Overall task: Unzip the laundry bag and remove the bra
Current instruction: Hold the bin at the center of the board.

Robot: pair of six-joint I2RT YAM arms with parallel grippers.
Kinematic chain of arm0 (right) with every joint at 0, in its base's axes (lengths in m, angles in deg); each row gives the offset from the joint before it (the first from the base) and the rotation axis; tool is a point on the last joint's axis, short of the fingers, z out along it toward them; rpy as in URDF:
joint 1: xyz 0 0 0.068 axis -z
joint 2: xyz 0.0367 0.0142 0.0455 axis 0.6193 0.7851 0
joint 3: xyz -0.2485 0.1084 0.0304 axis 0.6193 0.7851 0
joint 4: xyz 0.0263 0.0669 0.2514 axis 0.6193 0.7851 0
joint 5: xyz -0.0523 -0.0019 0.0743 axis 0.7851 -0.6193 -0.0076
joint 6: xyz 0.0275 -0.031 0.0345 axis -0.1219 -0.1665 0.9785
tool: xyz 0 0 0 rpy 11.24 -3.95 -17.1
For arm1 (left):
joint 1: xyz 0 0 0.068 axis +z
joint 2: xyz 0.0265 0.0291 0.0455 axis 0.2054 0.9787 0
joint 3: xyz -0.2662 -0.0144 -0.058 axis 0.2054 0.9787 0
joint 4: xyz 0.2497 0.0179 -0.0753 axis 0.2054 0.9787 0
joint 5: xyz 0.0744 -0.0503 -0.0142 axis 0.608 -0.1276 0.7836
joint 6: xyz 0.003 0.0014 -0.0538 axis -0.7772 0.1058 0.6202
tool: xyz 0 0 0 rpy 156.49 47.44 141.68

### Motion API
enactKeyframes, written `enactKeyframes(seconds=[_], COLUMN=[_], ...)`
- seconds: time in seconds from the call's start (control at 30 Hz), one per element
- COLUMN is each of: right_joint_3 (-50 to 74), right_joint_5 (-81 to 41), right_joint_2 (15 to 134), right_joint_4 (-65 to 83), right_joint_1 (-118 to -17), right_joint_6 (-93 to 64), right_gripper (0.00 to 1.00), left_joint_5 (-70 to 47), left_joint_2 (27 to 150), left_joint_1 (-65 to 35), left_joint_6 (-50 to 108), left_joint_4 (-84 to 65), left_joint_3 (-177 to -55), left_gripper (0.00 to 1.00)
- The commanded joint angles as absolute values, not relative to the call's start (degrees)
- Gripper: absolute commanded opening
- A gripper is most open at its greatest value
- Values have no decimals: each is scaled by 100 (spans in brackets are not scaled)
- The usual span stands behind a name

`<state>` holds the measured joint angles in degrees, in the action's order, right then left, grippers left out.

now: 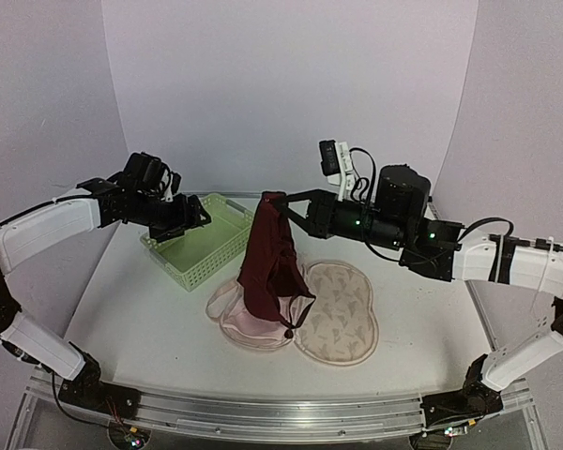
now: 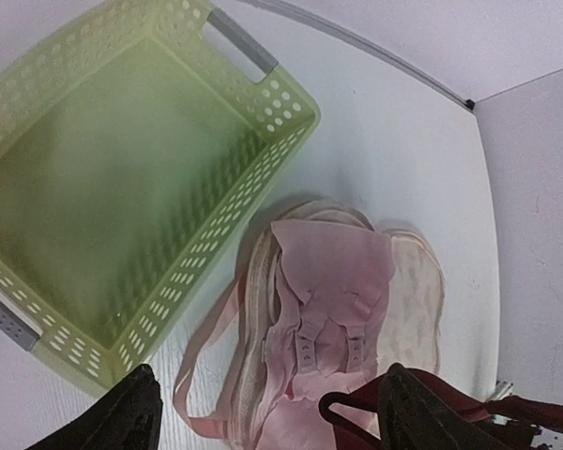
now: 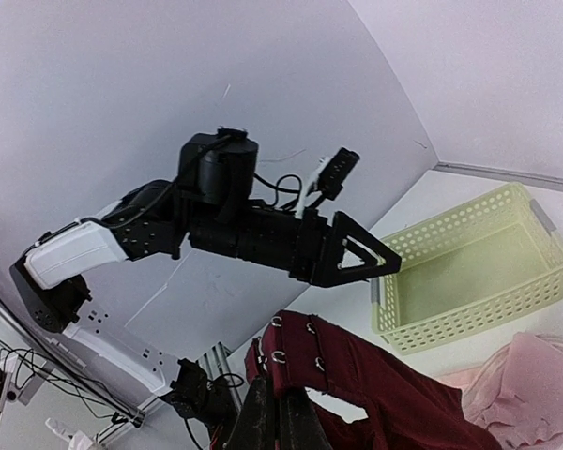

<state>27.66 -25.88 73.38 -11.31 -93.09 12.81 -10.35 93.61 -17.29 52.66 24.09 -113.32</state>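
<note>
A white table (image 1: 131, 319) stands before pale lilac walls (image 1: 291, 84). At about 10 o'clock on the table is a light green lattice basket (image 1: 206, 267). In the left wrist view its inside shows only the green floor and the perforated walls. The left gripper (image 1: 195, 218) hangs above this basket, and its jaws stand wide apart with nothing between them. Near the middle of the table, a little toward 5 o'clock, the laundry bag (image 1: 342, 314) lies unzipped and opened flat. Its patterned cream half is at the 3 o'clock side. The other half, at the 9 o'clock side, is covered with a soft pink bra. The right gripper (image 1: 274, 201) is above the bag at its 12 o'clock side, with the jaws pressed together on the top end of the dark maroon bra (image 1: 270, 258). The bra hangs down in a long fold. Its lowest part and a thin strap reach down to the pink half of the bag, but I cannot tell whether they touch it.
</note>
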Motion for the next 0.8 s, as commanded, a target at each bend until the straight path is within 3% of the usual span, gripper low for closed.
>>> enactKeyframes(seconds=[0.0, 0.4, 0.77], right_joint_3=[2474, 1615, 173], right_joint_5=[-3083, -3128, -2258], right_joint_2=[7058, 7202, 8105], right_joint_4=[-1190, -619, 331], right_joint_1=[-9310, -9309, -9309], right_joint_6=[1082, 879, 768], right_gripper=[0, 0, 0], left_joint_5=[-1992, -1810, -1458], left_joint_2=[9219, 9111, 9495], left_joint_1=[-1098, 1, 445], left_joint_6=[5585, 5900, 6801], left_joint_4=[1869, 1804, 1898], left_joint_3=[-10821, -10550, -10186], left_gripper=[78, 78, 78])
